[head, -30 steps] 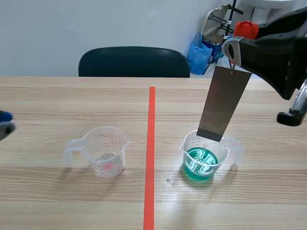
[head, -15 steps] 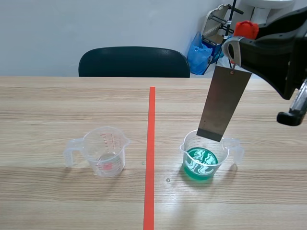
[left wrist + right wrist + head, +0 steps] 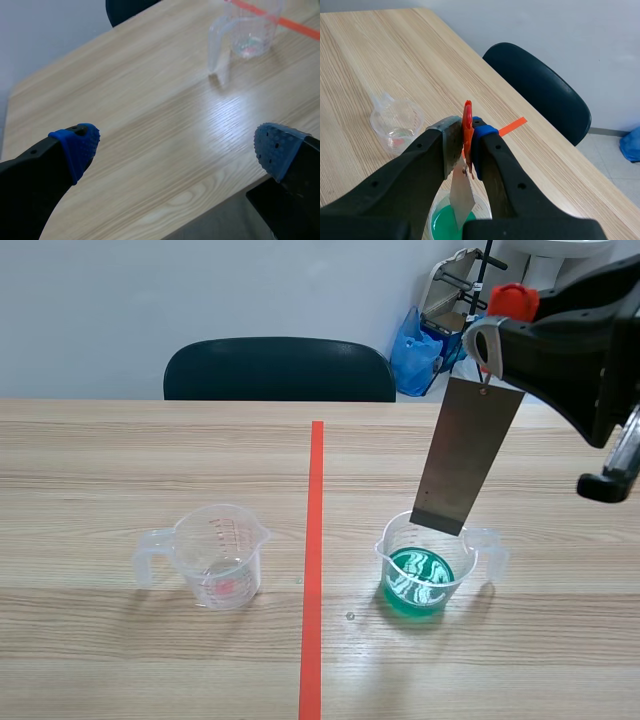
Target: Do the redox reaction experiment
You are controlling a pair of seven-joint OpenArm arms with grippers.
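Your right tool (image 3: 487,335) is clamped on the red clip that holds the top end of the metal strip (image 3: 465,455), which hangs tilted over the cup of green liquid (image 3: 383,558), lower edge near its rim; it looks thin, stiff, light and probably slick, so grip it by that clip.

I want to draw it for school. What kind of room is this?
Probably a plain workroom set up for a science experiment: a wooden table with a dark chair behind it, a clear measuring cup of green liquid, and a metal strip hanging above it.
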